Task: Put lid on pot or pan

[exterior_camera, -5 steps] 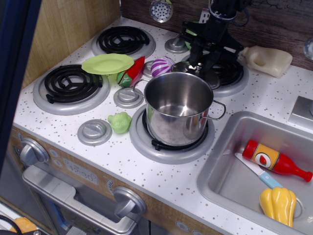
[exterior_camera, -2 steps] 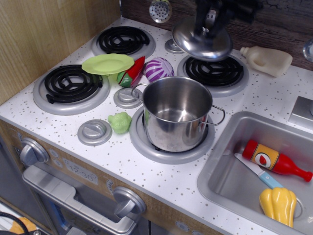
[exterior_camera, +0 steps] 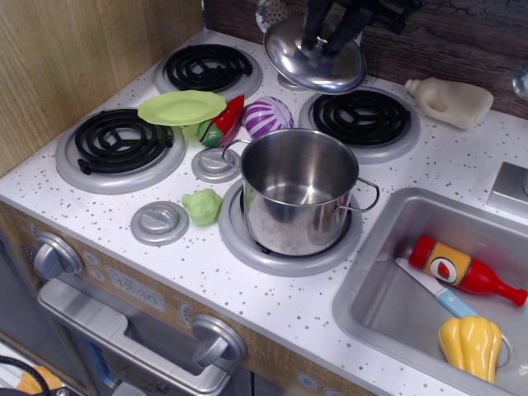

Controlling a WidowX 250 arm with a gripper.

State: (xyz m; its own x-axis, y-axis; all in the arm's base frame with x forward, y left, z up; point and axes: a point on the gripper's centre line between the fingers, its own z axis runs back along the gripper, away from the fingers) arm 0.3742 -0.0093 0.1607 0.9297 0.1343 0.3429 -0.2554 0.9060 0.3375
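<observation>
The shiny steel pot (exterior_camera: 299,191) stands open and upright on the front right burner, a wire handle on each side. The round silver lid (exterior_camera: 312,56) hangs tilted in the air above the back of the stove, behind and above the pot, well apart from it. My black gripper (exterior_camera: 330,35) reaches down from the top edge and is shut on the lid at its top centre; the knob shows between the fingers.
A lime-green plate (exterior_camera: 181,107) rests on toy vegetables left of the pot, with a purple striped ball (exterior_camera: 266,116) and a green toy (exterior_camera: 202,206) nearby. A milk jug (exterior_camera: 450,101) lies back right. The sink (exterior_camera: 388,305) holds a ketchup bottle (exterior_camera: 462,270), a knife and a yellow pepper (exterior_camera: 469,346).
The gripper took the lid off the back right burner, lifted it, and has moved it left and slightly up since 0.4 s ago. The pot has shifted slightly toward the front.
</observation>
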